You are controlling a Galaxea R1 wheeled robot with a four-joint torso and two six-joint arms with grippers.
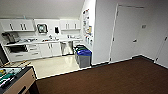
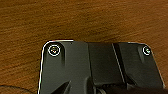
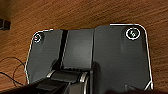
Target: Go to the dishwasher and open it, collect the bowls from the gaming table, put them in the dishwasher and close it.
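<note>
Grippers' state cannot be told; wrist cameras face brown carpet. Dishwasher (image 1: 66, 48) far ahead under kitchen counter, door closed: likely stiff, spring-loaded steel front; best grasped at top edge.

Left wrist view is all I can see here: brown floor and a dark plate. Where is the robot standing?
Observer: In the head view it stands on a brown carpet, facing a small kitchen with white cabinets ahead and to the left.
Operator: Is there a dishwasher in that kitchen?
Observer: Yes. The dishwasher has a grey steel front and sits under the counter at the right end of the cabinets. It looks shut.
Operator: Is anything close to it?
Observer: A grey bin with a blue lid stands just to its right, at the edge of the pale kitchen floor.
</note>
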